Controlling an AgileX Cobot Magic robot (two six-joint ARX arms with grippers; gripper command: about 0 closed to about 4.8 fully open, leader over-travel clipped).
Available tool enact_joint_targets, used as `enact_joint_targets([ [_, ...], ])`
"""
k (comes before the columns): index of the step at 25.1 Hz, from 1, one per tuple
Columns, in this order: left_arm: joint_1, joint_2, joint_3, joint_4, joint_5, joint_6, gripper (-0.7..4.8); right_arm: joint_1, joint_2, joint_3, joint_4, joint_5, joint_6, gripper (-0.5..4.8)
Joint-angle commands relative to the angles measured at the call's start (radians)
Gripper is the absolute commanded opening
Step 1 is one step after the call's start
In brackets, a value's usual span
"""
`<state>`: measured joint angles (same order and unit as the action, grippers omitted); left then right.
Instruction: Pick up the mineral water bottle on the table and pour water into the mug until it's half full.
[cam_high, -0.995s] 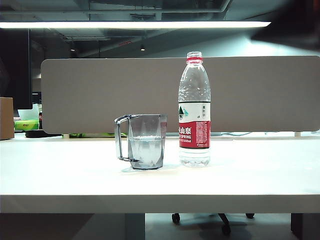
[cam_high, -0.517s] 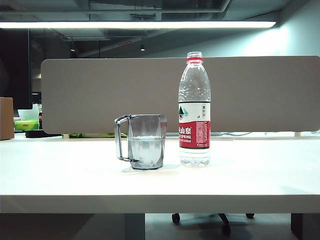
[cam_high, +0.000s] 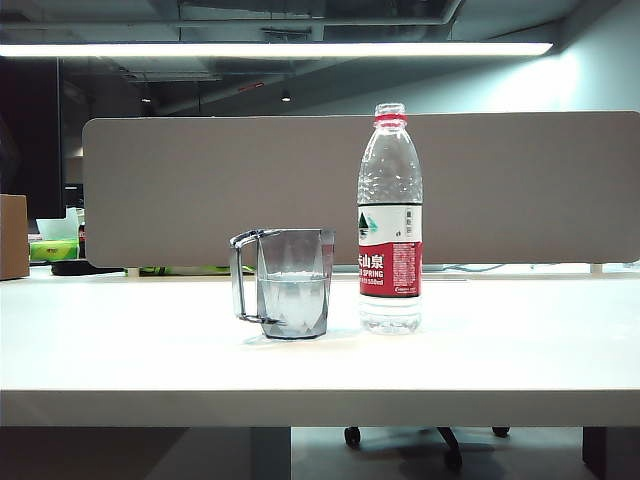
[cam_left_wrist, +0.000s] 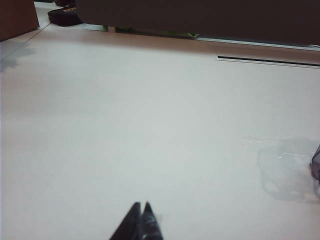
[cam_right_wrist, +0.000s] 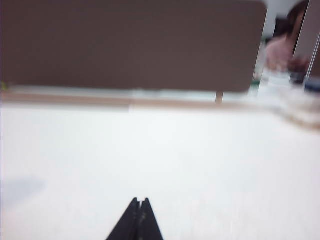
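Note:
The mineral water bottle (cam_high: 389, 220) stands upright and uncapped on the white table (cam_high: 520, 350), just right of the grey-tinted mug (cam_high: 285, 283). Water (cam_high: 292, 300) fills about the lower half of the mug. Neither arm shows in the exterior view. My left gripper (cam_left_wrist: 141, 205) is shut and holds nothing, low over bare tabletop; an edge of the mug (cam_left_wrist: 316, 167) shows at the side of that view. My right gripper (cam_right_wrist: 139, 200) is shut too, empty, over bare table, with neither bottle nor mug in its view.
A grey divider panel (cam_high: 250, 190) runs along the table's far edge. A brown box (cam_high: 13, 236) stands at the far left, with a green item and a dark object (cam_high: 70, 265) beside it. A chair base (cam_high: 430, 437) shows under the table.
A dark blurred shape at the exterior view's upper right a second ago has gone out of view. Bottle and mug have not moved.

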<state>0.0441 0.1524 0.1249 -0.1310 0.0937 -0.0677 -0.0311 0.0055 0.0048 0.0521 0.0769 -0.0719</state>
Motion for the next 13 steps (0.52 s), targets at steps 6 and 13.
enact_joint_targets([
  [6, 0.0, 0.001, 0.003, 0.013, -0.001, 0.001, -0.05, 0.003, -0.004, -0.003, -0.231, -0.012, 0.019, -0.03],
  [13, 0.0, 0.001, 0.003, 0.012, -0.001, 0.001, -0.05, 0.002, -0.005, -0.003, -0.232, -0.011, 0.019, -0.03],
])
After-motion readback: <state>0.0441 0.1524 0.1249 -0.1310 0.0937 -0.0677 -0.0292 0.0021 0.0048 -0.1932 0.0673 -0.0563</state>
